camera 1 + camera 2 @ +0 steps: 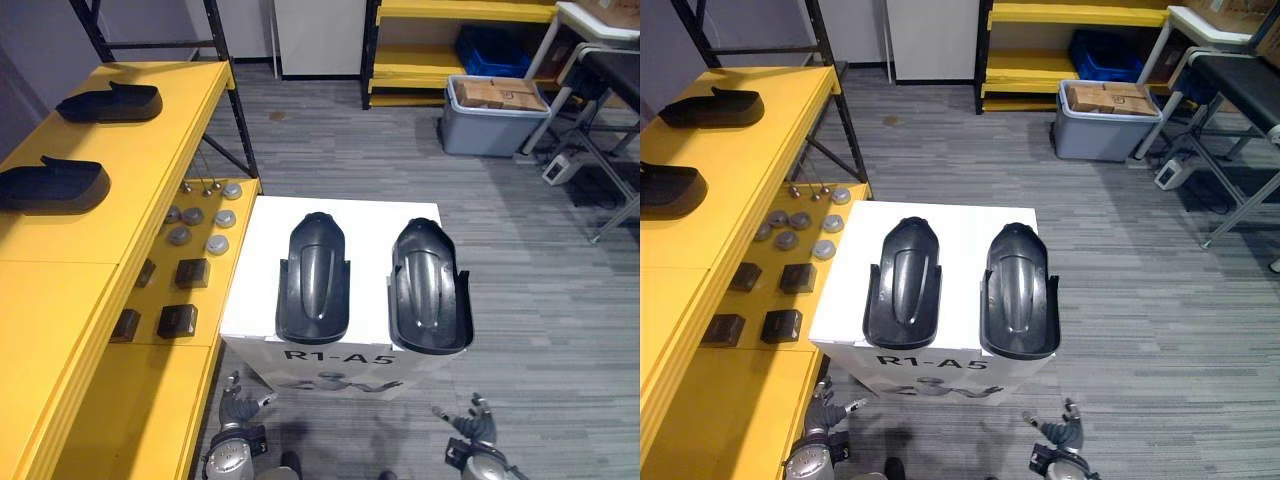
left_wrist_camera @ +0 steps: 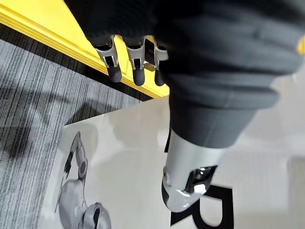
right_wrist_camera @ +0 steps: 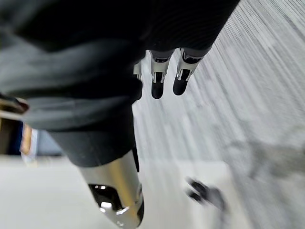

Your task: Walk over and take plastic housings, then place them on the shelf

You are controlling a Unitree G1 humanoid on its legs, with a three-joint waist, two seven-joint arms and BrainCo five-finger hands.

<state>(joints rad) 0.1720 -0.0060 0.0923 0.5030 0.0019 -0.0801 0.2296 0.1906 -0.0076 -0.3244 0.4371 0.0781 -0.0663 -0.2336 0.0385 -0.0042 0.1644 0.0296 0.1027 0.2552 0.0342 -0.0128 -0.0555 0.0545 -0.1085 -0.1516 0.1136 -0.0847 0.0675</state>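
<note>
Atop the white box (image 1: 350, 215) lie two housings (image 1: 314, 280); left hand (image 1: 237, 409) and right hand (image 1: 474, 421) seem slack-fingered, empty.

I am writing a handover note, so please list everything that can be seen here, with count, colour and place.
plastic housings: two, black, side by side on the white box
shelf housings: two, black, on top of the yellow shelf
white box: one, white, on the floor before the robot
yellow shelf: one, yellow, along the robot's left
round discs: several, grey, lower shelf level
small blocks: four, black, beside the discs
bin: one, grey, far right floor
cardboard boxes: brown, inside the bin
crate: one, blue, far rack
left hand, right hand: silver, open, low before the box
</note>
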